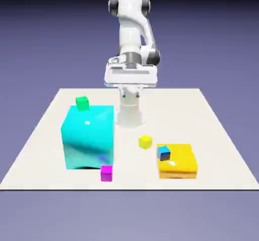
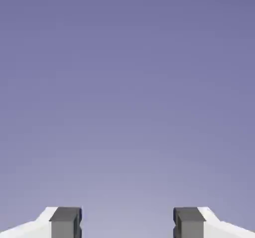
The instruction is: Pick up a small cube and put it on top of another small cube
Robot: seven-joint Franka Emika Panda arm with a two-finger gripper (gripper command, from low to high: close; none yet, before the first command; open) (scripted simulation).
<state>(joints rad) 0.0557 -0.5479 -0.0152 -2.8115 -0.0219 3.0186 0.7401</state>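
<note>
Two small cubes flat on table: yellow cube [image 1: 145, 142], magenta cube [image 1: 106, 173], well apart; gripper [image 2: 127, 222] released, empty.

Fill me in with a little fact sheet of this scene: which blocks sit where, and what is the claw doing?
yellow cube: alone on the table, mid-front
pink cube: at the big cyan cube's front corner
green cube: on top of the cyan cube, near its far edge
blue cube: on the flat orange block
gripper: open, empty, held high near the robot's base, facing only backdrop
stacking: not yet begun
</note>
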